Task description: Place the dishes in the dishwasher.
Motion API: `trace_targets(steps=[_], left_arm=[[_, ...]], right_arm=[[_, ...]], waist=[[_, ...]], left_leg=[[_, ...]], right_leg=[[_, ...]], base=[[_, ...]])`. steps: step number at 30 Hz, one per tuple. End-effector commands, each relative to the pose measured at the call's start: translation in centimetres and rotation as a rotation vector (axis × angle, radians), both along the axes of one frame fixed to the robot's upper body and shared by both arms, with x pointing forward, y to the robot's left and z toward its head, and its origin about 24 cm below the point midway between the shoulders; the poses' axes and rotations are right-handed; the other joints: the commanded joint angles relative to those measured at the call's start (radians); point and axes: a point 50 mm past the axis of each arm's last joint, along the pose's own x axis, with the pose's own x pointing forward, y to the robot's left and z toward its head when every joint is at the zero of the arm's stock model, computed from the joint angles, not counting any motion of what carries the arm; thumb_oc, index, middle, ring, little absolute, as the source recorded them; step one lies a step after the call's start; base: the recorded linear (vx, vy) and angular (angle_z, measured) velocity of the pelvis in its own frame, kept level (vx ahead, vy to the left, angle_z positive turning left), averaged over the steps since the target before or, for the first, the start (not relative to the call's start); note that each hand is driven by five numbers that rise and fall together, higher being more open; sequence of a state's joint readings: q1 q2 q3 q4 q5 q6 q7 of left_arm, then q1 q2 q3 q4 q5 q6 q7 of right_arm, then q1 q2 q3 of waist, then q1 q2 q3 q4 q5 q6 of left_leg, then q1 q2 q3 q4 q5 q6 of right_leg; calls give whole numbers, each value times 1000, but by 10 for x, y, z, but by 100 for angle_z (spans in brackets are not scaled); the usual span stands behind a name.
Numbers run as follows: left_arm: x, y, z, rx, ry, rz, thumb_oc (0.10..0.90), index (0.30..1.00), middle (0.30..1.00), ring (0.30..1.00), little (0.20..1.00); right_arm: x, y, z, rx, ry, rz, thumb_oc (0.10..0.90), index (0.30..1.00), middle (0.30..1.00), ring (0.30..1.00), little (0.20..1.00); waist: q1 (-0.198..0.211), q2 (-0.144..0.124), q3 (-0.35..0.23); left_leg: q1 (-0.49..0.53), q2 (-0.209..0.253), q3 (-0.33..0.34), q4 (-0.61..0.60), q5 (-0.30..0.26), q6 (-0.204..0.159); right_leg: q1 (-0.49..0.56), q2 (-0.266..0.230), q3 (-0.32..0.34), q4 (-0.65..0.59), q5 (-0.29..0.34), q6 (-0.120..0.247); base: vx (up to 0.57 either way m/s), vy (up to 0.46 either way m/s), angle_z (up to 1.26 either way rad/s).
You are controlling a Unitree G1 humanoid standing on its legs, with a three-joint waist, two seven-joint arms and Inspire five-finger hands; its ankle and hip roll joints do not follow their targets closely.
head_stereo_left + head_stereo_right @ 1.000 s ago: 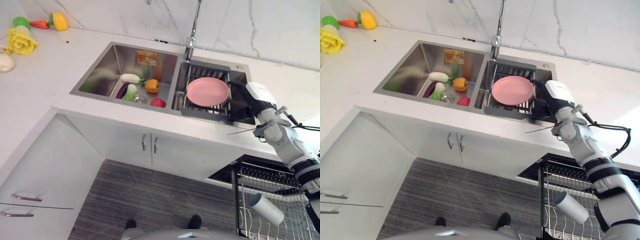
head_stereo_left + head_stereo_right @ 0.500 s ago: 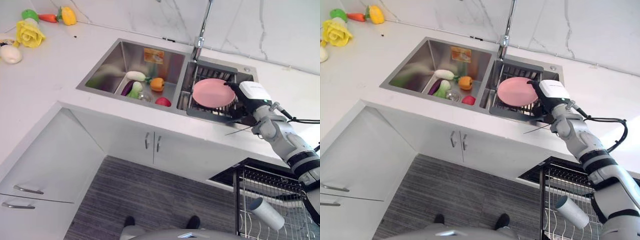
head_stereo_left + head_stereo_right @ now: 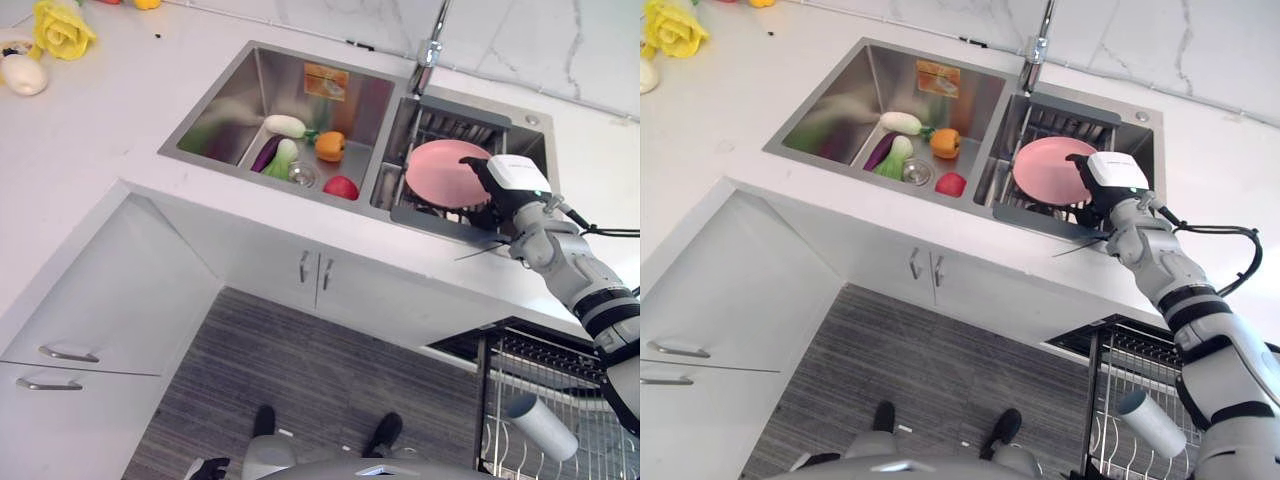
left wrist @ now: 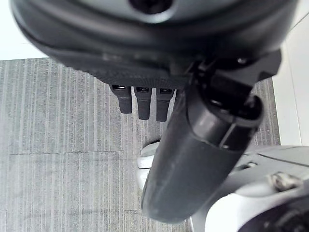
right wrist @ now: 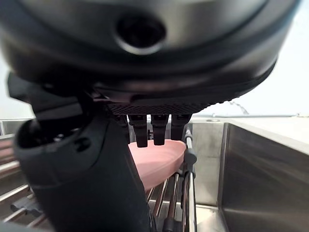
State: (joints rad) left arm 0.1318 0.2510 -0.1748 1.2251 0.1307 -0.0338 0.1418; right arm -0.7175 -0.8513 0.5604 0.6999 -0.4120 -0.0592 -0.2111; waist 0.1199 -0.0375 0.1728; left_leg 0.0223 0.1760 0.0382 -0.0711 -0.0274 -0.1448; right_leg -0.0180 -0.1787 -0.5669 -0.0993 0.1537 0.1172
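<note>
Left eye view: the whole picture has slid up and to the right since half a second ago, so the camera moved, not the things. The right hand has crept a little farther over the pink plate. The plate is still in the same spot on the dark wire rack.

The right arm comes in from 4 o'clock and reaches up to the sink's right bowl. The hand sits at the plate's 3 o'clock edge. In the right wrist view its fingers point down just above the plate's rim, with the thumb low beside them. I cannot tell if they touch the plate or squeeze it. The left hand hangs down over the grey floor, its fingers bent a little and holding nothing.

The white desk wraps around the steel sink. White cupboards sit under it. The dishwasher rack is pulled out at 5 o'clock, with a white cup lying in it. Toy vegetables lie in the left bowl at 9 o'clock from the plate. A yellow flower and a white toy sit at the far 10 o'clock corner.
</note>
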Motion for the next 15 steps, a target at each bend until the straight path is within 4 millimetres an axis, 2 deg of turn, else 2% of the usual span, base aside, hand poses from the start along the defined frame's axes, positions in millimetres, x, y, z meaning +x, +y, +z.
trace_targets(steps=[1, 8, 9, 10, 11, 15], left_arm=[[10, 1, 0, 41, 10, -107, 800, 900, 900, 900, 900], [16, -7, -1, 34, -8, -124, 800, 900, 900, 900, 900], [18, -10, -1, 32, -14, -131, 800, 900, 900, 900, 900], [18, -10, -1, 32, -14, -131, 800, 900, 900, 900, 900], [19, -10, -1, 31, -15, -131, 800, 900, 900, 900, 900], [18, -9, -1, 35, -14, -134, 800, 900, 900, 900, 900]], right_arm=[[12, 8, 30, -48, -115, 15, 800, 900, 900, 900, 900], [13, 8, 26, -37, -125, 2, 800, 900, 900, 900, 900], [13, 10, 28, -39, -135, 5, 491, 436, 436, 436, 436], [13, 10, 28, -39, -135, 5, 491, 436, 436, 436, 436], [13, 10, 27, -39, -137, 7, 400, 300, 300, 300, 300], [11, 12, 29, -32, -164, 18, 400, 300, 300, 300, 300]], waist=[[29, 2, 9], [29, 3, 18], [30, 3, 21], [30, 3, 21], [29, 3, 21], [27, 4, 20]], left_leg=[[17, 12, 18, -15, 4, 5], [6, 8, 8, -14, 5, 8], [5, 7, 6, -13, 4, 8], [5, 7, 6, -13, 4, 8], [6, 6, 7, -14, 3, 9], [9, 5, 8, -14, 1, 10]], right_leg=[[21, -41, 51, 15, -95, 57], [15, -44, 49, 17, -96, 56], [15, -44, 49, 17, -97, 56], [15, -44, 49, 17, -97, 56], [16, -44, 50, 17, -98, 56], [18, -44, 54, 17, -99, 56]], base=[[15, -4, 5], [1, -1, 4], [0, 0, 0], [0, 0, 0], [0, 0, 0], [0, 0, 0]])
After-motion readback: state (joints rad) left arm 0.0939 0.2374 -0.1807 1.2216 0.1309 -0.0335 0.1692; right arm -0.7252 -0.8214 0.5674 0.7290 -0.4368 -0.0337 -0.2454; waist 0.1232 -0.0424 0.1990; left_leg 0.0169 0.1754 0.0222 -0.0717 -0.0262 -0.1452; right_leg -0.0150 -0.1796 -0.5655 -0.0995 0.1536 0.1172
